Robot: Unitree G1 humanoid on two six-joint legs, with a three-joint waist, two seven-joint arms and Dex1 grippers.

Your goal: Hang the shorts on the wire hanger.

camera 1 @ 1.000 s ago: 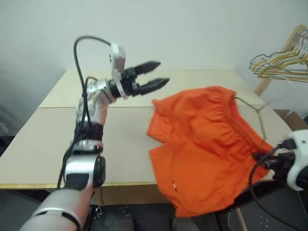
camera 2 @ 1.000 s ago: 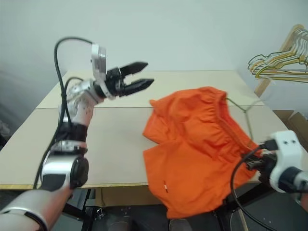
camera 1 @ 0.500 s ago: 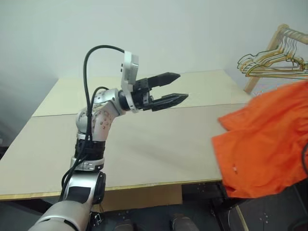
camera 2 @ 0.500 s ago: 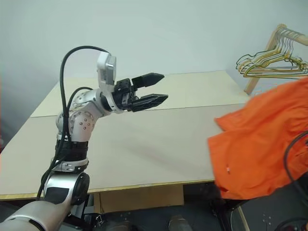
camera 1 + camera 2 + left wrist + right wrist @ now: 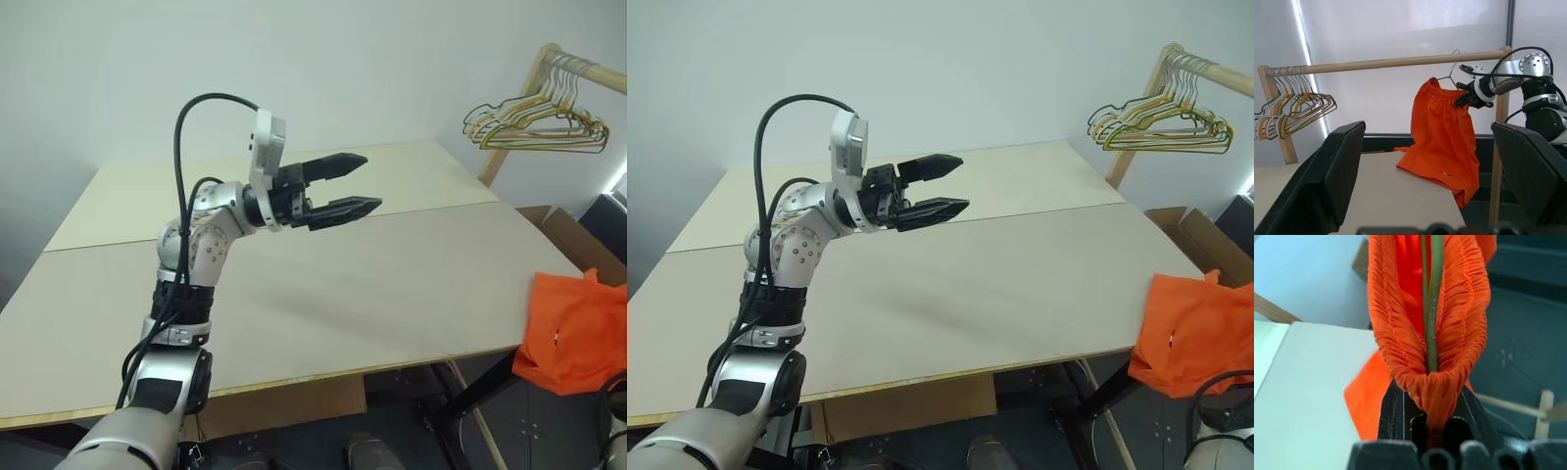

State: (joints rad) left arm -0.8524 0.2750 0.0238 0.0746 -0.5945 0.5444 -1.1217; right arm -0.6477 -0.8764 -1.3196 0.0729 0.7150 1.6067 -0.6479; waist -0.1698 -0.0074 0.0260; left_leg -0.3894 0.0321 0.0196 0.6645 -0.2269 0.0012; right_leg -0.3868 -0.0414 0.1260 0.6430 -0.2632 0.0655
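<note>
Hovering over the pale table (image 5: 323, 294), the left gripper (image 5: 358, 183) has its two black fingers spread wide with nothing between them. In the left eye view the shorts (image 5: 576, 331) hang well off to that gripper's right, past the table's edge. A bunch of gold and green hangers (image 5: 534, 119) hangs on a wooden rail (image 5: 578, 69) beyond it.

From the left wrist, between its own parted fingers (image 5: 1327, 171), the right gripper (image 5: 1463, 97) is seen pinching the orange waistband up near the rail, the cloth draping down below it. The wire hanger (image 5: 1449, 73) rises just above that grip, its hook by the rail.

From the right wrist, the fingers (image 5: 1396, 411) are clamped tight on the gathered waistband, with the grey-green wire running straight up out of the fold between them.
</note>
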